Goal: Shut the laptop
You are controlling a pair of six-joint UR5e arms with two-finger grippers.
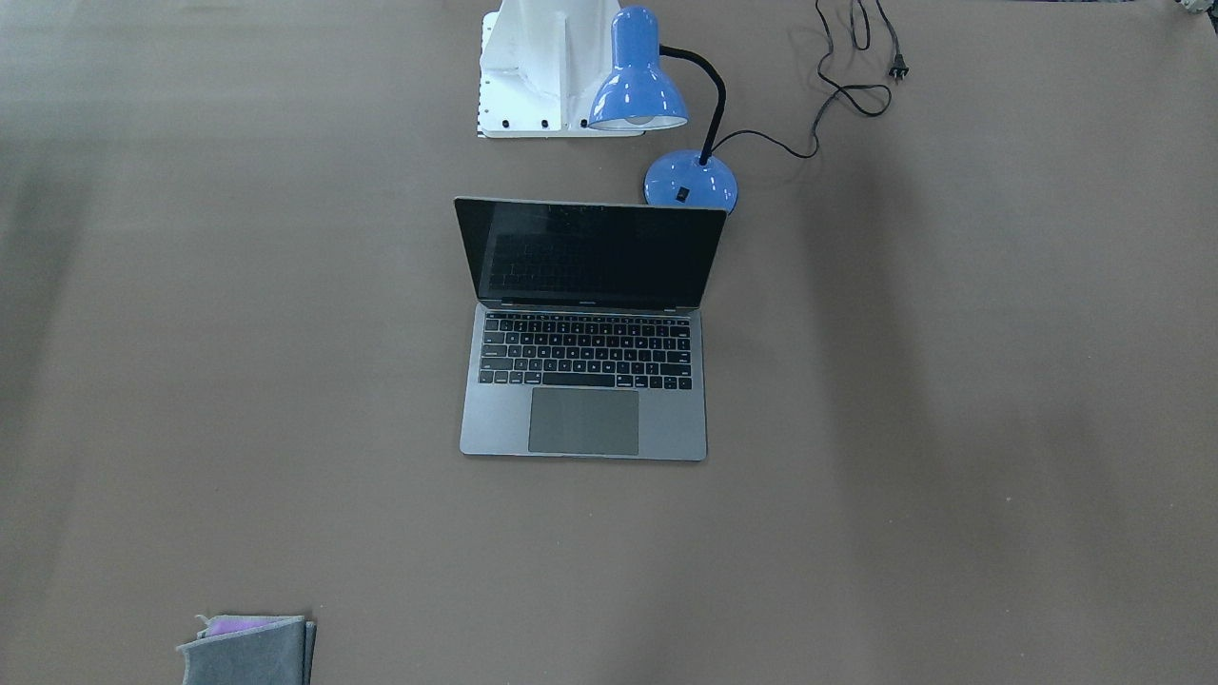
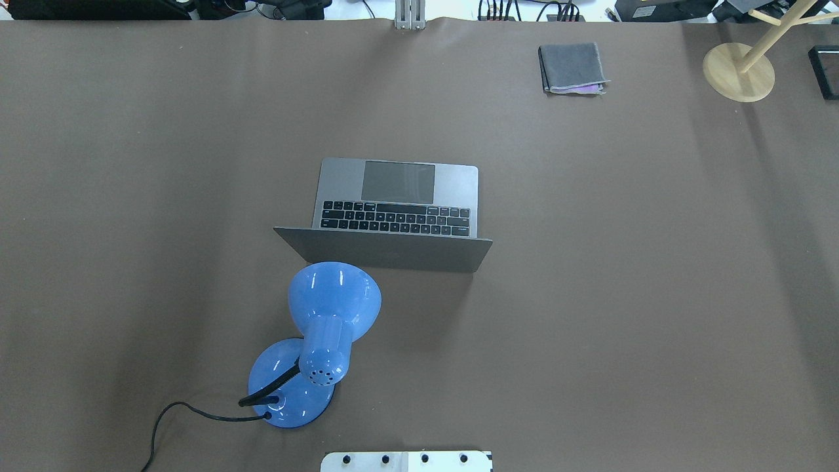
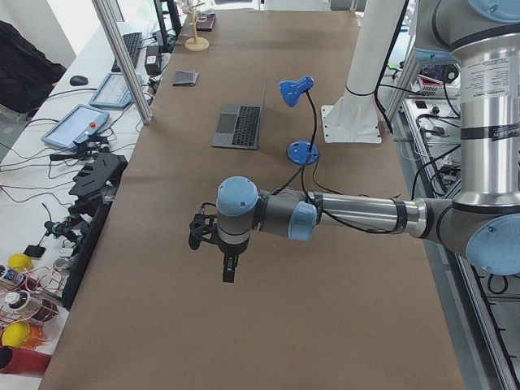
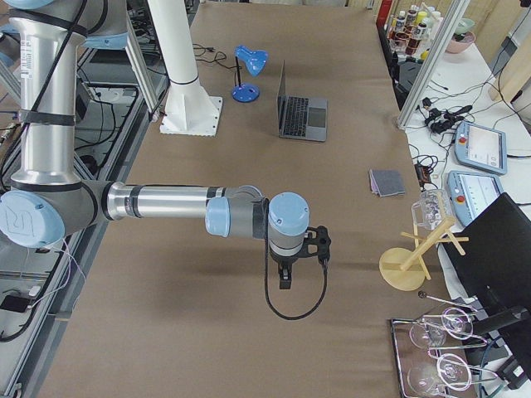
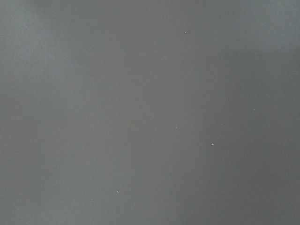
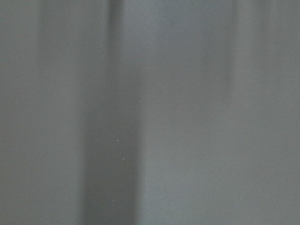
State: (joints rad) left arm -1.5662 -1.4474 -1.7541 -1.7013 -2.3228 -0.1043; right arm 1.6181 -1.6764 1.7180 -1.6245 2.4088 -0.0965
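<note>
Front view: laptop open at table centre, hinge running 9-to-3, lid upright on its 12 side. Left-end view: left gripper hovers, laptop at 12, well apart; grip state unreadable. Right-end view: right gripper likewise, state unreadable; neither arm clearly nearer.

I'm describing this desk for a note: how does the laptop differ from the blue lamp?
The laptop is grey metal with black keys; the lamp is rounded glossy blue with a black neck. The laptop lies with its lid raised; the lamp stands on a round base, shade bent downward. The lamp trails a black cord, unplugged; the laptop shows no cable. Both rest on the brown table.
</note>
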